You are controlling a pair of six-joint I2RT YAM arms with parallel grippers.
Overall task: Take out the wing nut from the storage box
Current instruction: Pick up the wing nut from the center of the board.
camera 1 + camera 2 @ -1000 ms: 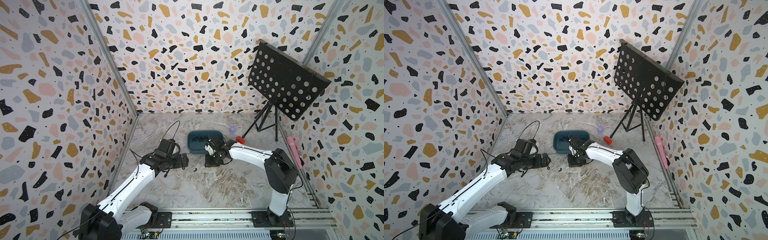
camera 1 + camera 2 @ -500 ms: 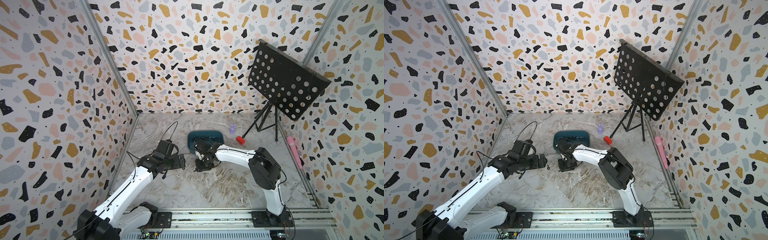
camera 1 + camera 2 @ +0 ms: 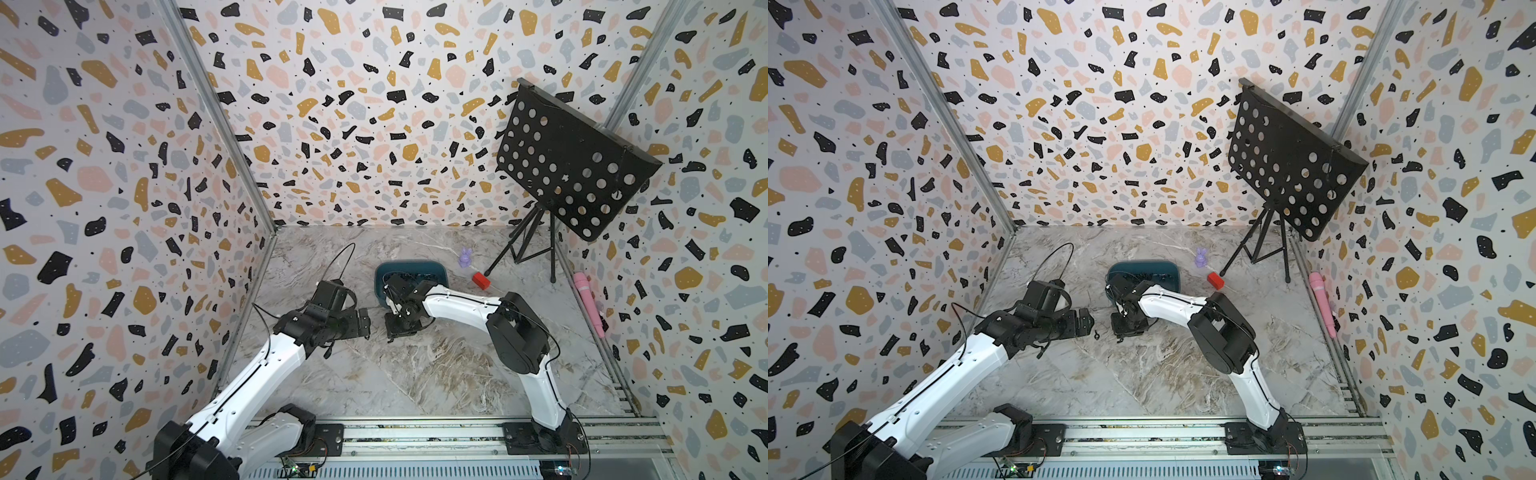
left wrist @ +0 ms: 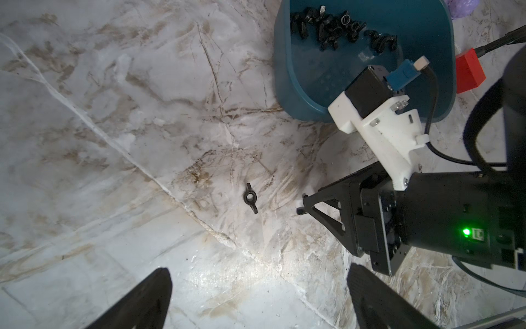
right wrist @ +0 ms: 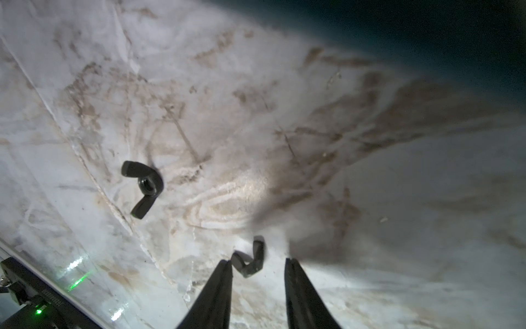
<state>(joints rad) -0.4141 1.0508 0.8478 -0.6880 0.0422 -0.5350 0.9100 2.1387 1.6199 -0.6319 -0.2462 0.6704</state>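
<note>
Close beside the storage box [image 4: 281, 79], the right claw [image 5: 258, 260] stands partly open at the bench [image 5: 398, 228], a wing nut [image 5: 250, 263] lying loose between its tips, perhaps touching one; the left claw [image 4: 259, 270] hangs wide open, empty; more dark nuts [image 4: 336, 27] heap inside the box.

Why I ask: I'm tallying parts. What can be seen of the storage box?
The storage box is a shallow dark teal tub, plastic-looking, with rounded corners and plain walls. It stands upright and open-topped on the marbled table. Small black wing nuts lie clustered along one side of its floor; the visible rest is bare.
</note>
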